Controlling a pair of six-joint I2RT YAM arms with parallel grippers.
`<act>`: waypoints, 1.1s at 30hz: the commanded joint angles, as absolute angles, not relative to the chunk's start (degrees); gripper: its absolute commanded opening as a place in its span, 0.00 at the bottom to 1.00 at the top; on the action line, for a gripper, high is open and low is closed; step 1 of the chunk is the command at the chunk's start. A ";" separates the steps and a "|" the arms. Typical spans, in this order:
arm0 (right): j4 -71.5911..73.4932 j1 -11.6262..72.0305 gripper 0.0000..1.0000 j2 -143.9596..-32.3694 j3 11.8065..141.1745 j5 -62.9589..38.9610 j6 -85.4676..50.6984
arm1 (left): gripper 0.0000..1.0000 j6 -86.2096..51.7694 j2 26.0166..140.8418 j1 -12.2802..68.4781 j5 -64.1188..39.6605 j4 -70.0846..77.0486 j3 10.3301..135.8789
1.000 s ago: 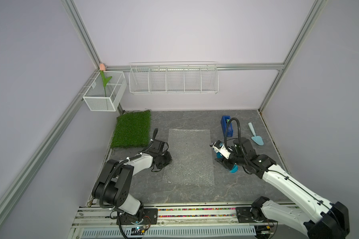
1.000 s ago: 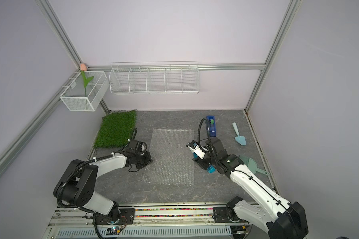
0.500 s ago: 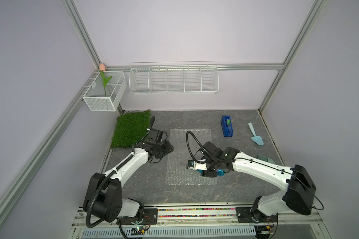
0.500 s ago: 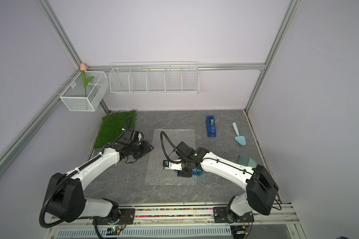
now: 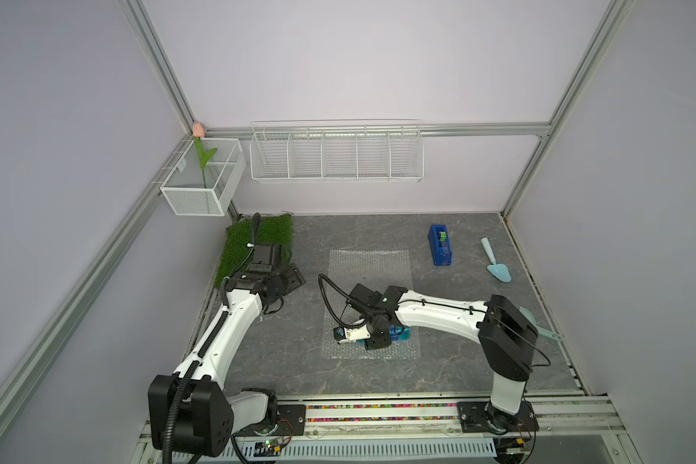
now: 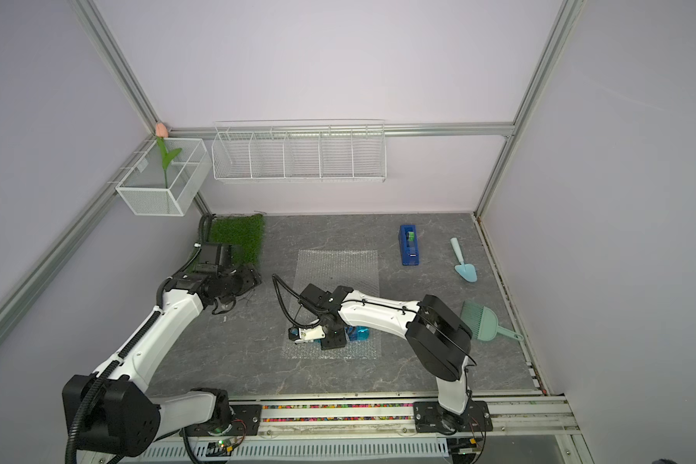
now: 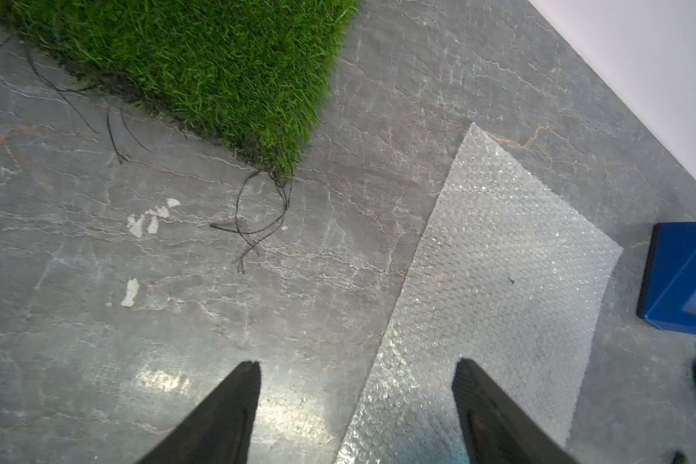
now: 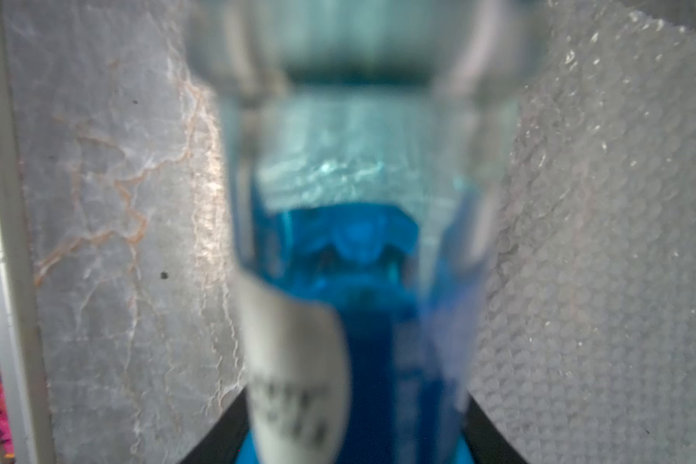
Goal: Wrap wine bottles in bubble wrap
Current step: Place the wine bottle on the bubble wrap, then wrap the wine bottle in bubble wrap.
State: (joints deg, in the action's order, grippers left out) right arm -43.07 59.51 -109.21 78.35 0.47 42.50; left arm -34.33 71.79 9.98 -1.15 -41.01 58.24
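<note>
At the near end of the bubble wrap (image 5: 370, 267), the wine bottle (image 5: 399, 334) is pinched by the right gripper (image 5: 378, 338), and the wrist hides most of it from above. The left gripper (image 7: 354, 361) is spread and empty, held above the bare table between the sheet and the grass mat (image 7: 201, 68). The tape dispenser (image 5: 439, 246) and trowel (image 5: 498, 268) lie well apart.

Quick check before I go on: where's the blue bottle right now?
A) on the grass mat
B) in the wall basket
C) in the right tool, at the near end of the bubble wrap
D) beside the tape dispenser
C: both top views show the right tool gripping the bottle at the bubble wrap's near end.
</note>
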 commanded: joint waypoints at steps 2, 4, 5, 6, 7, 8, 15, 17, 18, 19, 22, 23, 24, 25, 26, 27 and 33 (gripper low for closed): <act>-44.89 59.74 0.19 -111.47 81.92 -0.15 44.13 | 0.79 -31.82 72.40 9.34 0.35 -42.45 58.69; -45.50 59.50 0.26 -113.11 83.03 -0.65 43.87 | 0.79 -31.26 72.87 9.23 0.37 -42.29 59.06; -45.76 59.30 0.31 -114.05 83.54 -1.05 43.44 | 0.79 -31.08 73.10 9.14 0.35 -42.28 59.35; -46.32 59.13 0.38 -114.85 84.23 -1.37 43.14 | 0.79 -30.73 73.37 9.14 0.31 -42.28 59.53; -46.70 59.08 0.42 -115.42 84.69 -1.63 42.89 | 0.79 -30.53 73.72 9.14 0.34 -42.34 59.74; -46.76 58.87 0.46 -115.95 84.92 -1.88 42.64 | 0.79 -30.37 73.97 9.07 0.43 -42.36 60.00; -45.76 57.37 0.88 -116.16 85.50 -4.67 41.15 | 0.81 -29.64 74.79 9.06 0.57 -42.67 61.38; -45.45 57.02 0.96 -115.72 85.65 -5.23 40.90 | 0.82 -29.11 74.79 9.05 0.77 -42.97 62.10; -45.40 56.78 0.94 -115.45 85.72 -5.65 40.90 | 0.82 -28.83 74.79 9.05 0.77 -43.13 62.51; -45.17 56.57 0.88 -115.12 85.84 -5.94 40.86 | 0.83 -28.60 74.77 9.05 0.87 -43.23 62.94; -43.96 55.19 0.88 -112.20 85.63 -8.09 38.97 | 0.89 -26.90 74.51 9.05 0.69 -43.76 65.09; -42.54 54.33 0.88 -110.17 84.94 -9.32 37.97 | 0.90 -25.44 74.38 9.06 -0.21 -43.69 65.93; -40.97 53.27 0.88 -107.82 83.97 -10.88 36.98 | 0.91 -23.03 74.24 9.05 -1.71 -43.32 66.96; -39.33 52.47 0.88 -105.61 82.87 -11.94 35.82 | 0.91 -21.28 74.28 9.05 -2.86 -43.27 68.01; -37.17 51.28 0.88 -102.66 81.24 -13.14 34.63 | 0.92 -19.59 74.27 9.05 -3.81 -43.69 69.43; -34.92 49.89 0.88 -100.11 79.26 -14.19 32.68 | 0.92 -17.95 74.12 9.14 -4.29 -44.38 70.83; -18.07 37.93 0.88 -79.03 60.19 -18.58 20.10 | 0.96 -2.84 70.28 17.99 -2.26 -44.81 72.86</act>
